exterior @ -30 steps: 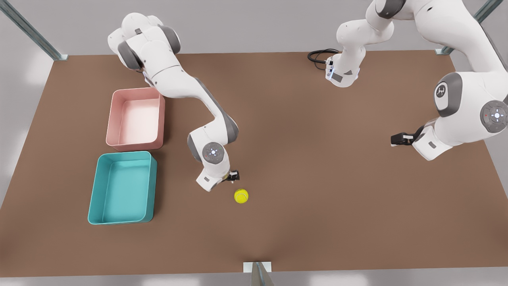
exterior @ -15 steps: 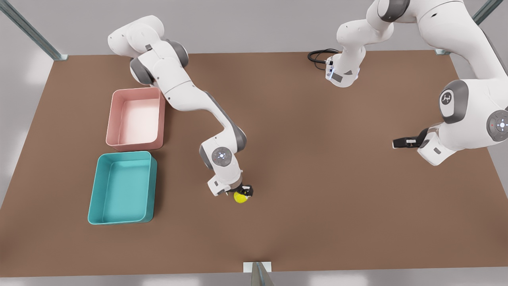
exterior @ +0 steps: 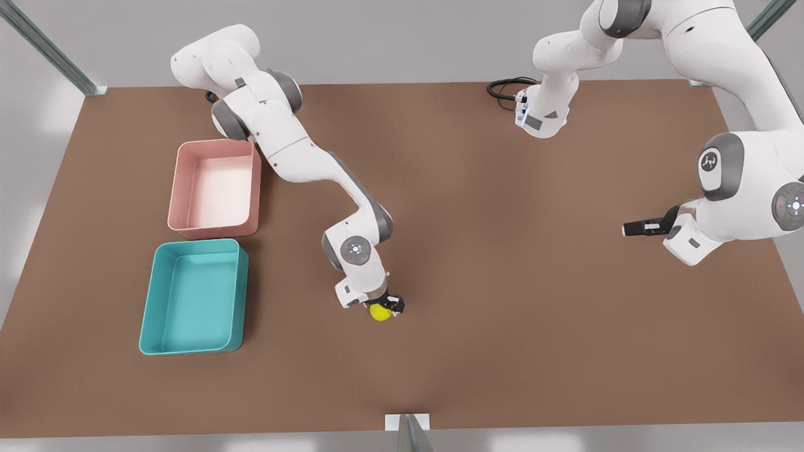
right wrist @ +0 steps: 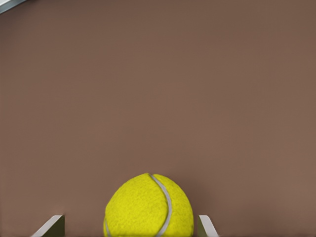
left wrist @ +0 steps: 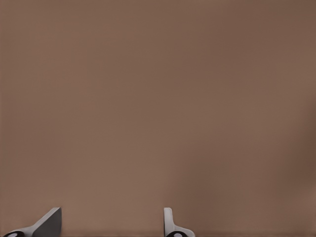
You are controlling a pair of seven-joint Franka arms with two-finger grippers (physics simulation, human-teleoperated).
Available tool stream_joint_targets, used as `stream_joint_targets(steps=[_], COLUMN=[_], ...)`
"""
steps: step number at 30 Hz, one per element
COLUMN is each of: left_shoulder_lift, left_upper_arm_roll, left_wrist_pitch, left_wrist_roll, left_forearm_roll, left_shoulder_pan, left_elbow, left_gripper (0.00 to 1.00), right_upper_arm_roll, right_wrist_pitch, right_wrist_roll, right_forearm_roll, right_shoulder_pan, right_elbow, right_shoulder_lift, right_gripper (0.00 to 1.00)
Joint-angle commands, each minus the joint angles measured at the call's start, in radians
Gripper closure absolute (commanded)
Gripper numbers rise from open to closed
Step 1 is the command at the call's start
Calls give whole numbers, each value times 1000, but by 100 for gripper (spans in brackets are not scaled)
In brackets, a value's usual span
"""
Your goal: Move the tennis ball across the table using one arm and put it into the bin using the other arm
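Item: small bright yellow-green fuzzy tennis ball [exterior: 379, 312], resting on the large flat matte brown table [exterior: 502, 301], a little to the front view's left of centre.

Item: right gripper [exterior: 384, 306], on the white jointed arm nearest the bins. I see it lowered over the ball; in the right wrist view the ball [right wrist: 148, 206] sits between the two spread fingertips [right wrist: 51, 225] with a gap on each side, so it is open and grips nothing yet. I judge a straight closing to be the next move.

Item: left gripper [exterior: 635, 228], at the front view's right, well apart from the ball, waiting; fingers parted over bare table, empty.

Item: pink rectangular plastic bin [exterior: 214, 188] and teal rectangular plastic bin [exterior: 193, 297], side by side to the front view's left of the right gripper.

Markings: no legible writing; the ball shows only its pale curved seam.
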Motion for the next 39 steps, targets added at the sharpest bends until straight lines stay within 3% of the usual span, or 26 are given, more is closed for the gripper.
stream_joint_targets(steps=[1, 21, 25, 30, 33, 36, 39], left_shoulder_lift=[-1, 10, 16, 18, 16, 16, 18], left_upper_arm_roll=[0, -2, -2, -2, -2, 0, -2], left_wrist_pitch=[-6, -29, -29, -29, -29, -30, -30], left_wrist_roll=[-22, -24, -24, -24, -24, -24, -24], left_forearm_roll=[0, -14, -14, -14, -14, -14, -14], left_shoulder_pan=[0, 0, 1, 1, 1, 1, 1], left_elbow=[-1, -1, -1, -1, -1, 1, -1], left_gripper=[0, 0, 0, 0, 0, 0, 0], right_upper_arm_roll=[1, 1, 21, 26, 28, 29, 29], right_wrist_pitch=[13, 74, 74, 74, 64, -14, -307], right_wrist_roll=[23, -15, -13, -12, -44, -259, -588], right_forearm_roll=[1, -1, 2, 4, -3, -7, -9], right_shoulder_pan=[0, 1, -2, -5, -13, -63, -189], right_elbow=[0, 9, 11, 17, 2, -247, -389], right_shoulder_lift=[3, 61, 58, 49, -23, -247, -454], right_gripper=[0, 0, 25, 31, 31, 30, 30])
